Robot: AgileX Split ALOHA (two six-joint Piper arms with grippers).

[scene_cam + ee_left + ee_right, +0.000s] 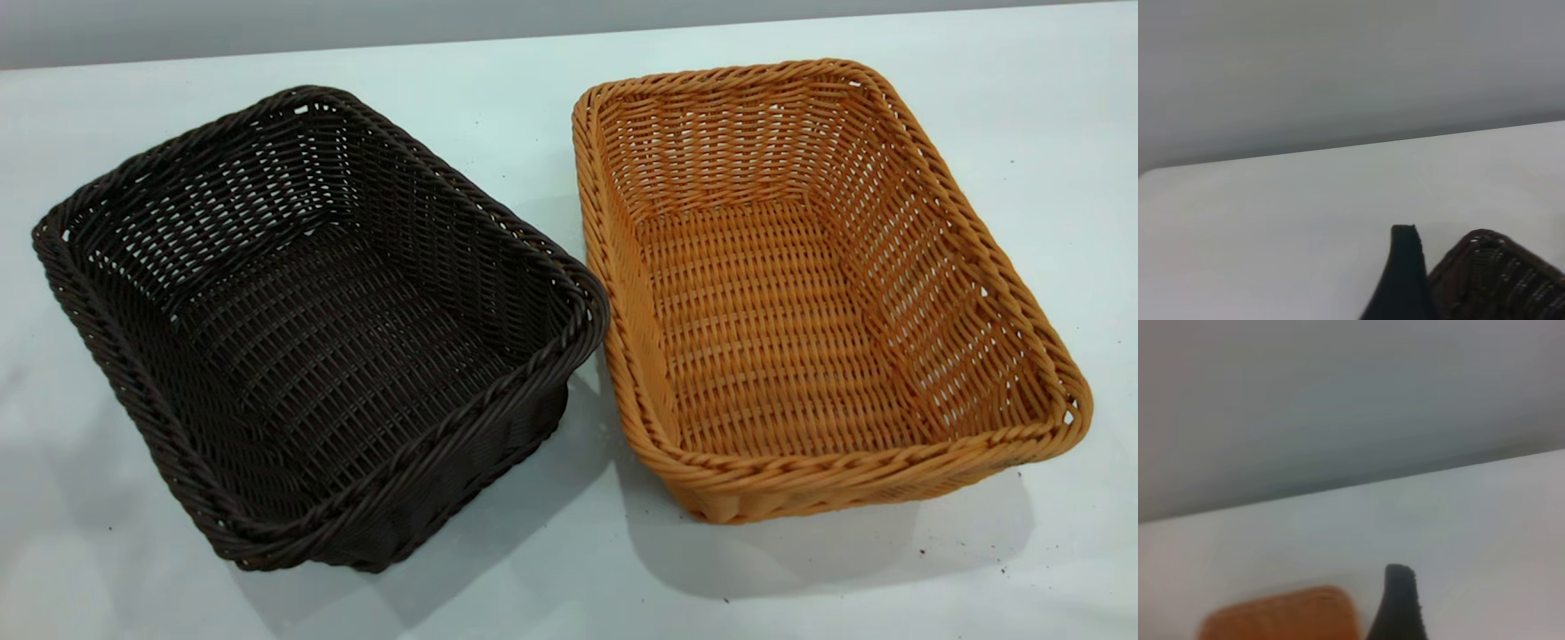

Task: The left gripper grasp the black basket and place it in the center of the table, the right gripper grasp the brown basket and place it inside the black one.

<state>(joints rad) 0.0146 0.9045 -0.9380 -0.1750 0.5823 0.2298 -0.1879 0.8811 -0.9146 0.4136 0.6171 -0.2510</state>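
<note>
The black basket [329, 347] stands empty on the left of the white table [1022, 116], turned at an angle. The brown basket [782, 320] stands empty to its right, and their near rims almost touch. Neither gripper shows in the exterior view. In the left wrist view a dark part of my left gripper [1405, 280] shows close beside a corner of the black basket [1498, 280]. In the right wrist view a dark part of my right gripper [1399, 607] shows beside a corner of the brown basket [1285, 617].
The table's far edge [533, 40] runs behind both baskets, with a grey wall beyond it. Bare table lies in front of the baskets [578, 578] and to the right of the brown one. Tiny dark specks dot the front right.
</note>
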